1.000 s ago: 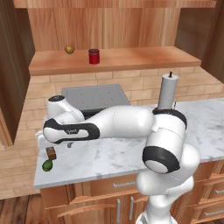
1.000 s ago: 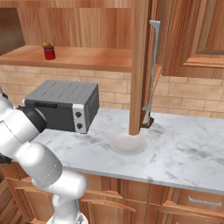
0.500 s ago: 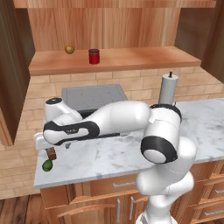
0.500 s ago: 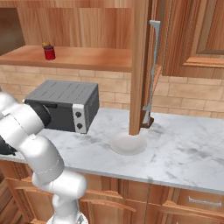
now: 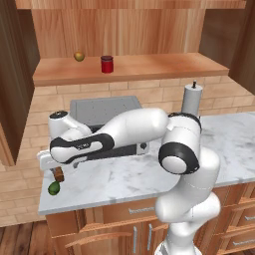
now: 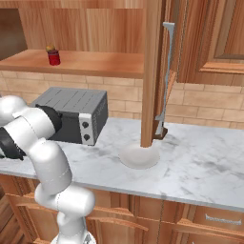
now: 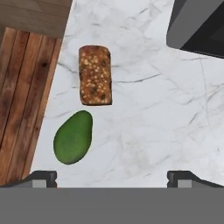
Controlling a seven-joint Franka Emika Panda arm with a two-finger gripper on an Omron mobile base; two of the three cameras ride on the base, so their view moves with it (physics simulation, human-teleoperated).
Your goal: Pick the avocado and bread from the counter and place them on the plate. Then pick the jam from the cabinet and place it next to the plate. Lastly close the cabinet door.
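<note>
1 avocado [image 7: 73, 137], 1 bread [image 7: 95, 75], 1 jam [image 5: 106, 64], 1 plate [image 6: 138, 157].

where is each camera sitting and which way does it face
Left base view: behind the arm on its left, facing the counter and cabinet; the arm reaches left.
Right base view: behind on the right, facing the plate; the arm's elbow shows lower left.
Hand view: above the counter, looking down at bread and avocado; open gripper tips show.
Both base views share the jam.
</note>
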